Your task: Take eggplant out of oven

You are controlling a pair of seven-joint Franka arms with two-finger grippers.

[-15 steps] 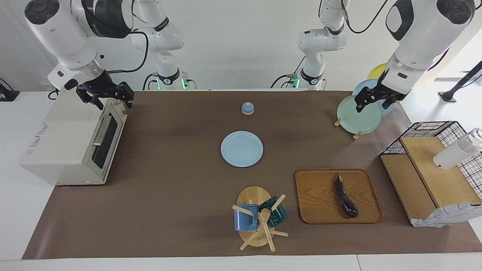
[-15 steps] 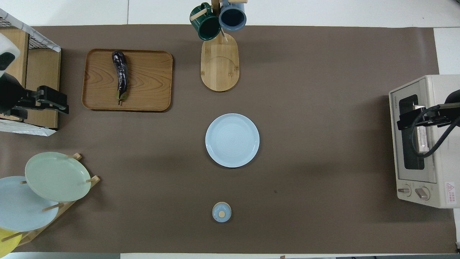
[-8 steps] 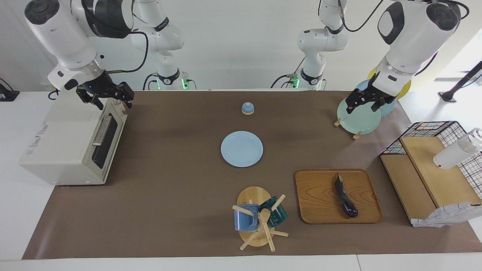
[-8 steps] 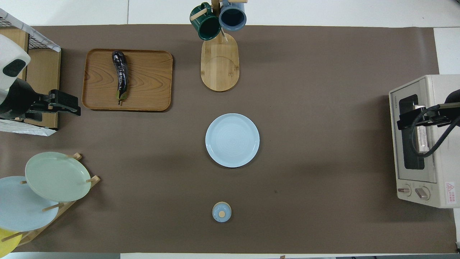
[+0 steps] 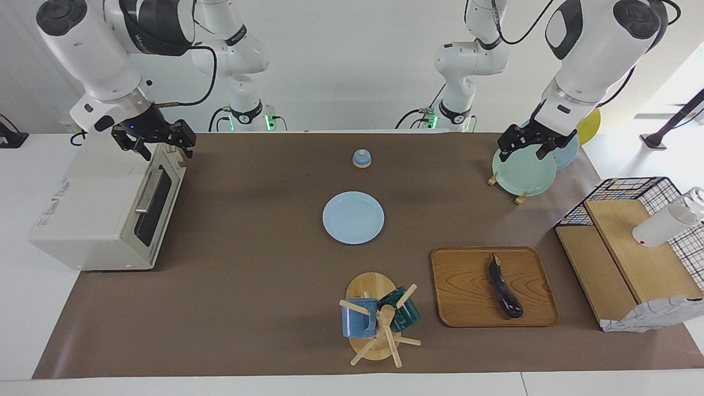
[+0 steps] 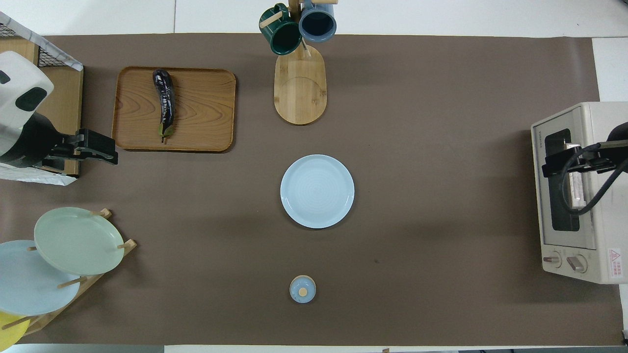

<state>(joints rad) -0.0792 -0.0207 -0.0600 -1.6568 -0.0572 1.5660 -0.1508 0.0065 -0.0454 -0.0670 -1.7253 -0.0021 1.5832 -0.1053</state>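
The eggplant, dark purple and glossy, lies on a wooden tray toward the left arm's end of the table. The cream-white oven stands at the right arm's end with its door shut. My right gripper hangs open and empty just over the oven's top front edge. My left gripper is open and empty, raised over the mat between the plate rack and the tray.
A light blue plate lies mid-table, with a small blue lidded knob nearer the robots. A mug tree stands beside the tray. A plate rack and a wire-and-wood shelf stand at the left arm's end.
My left gripper has drifted from over the shelf's edge toward the middle of the table, staying empty. The right arm, eggplant and oven have not moved.
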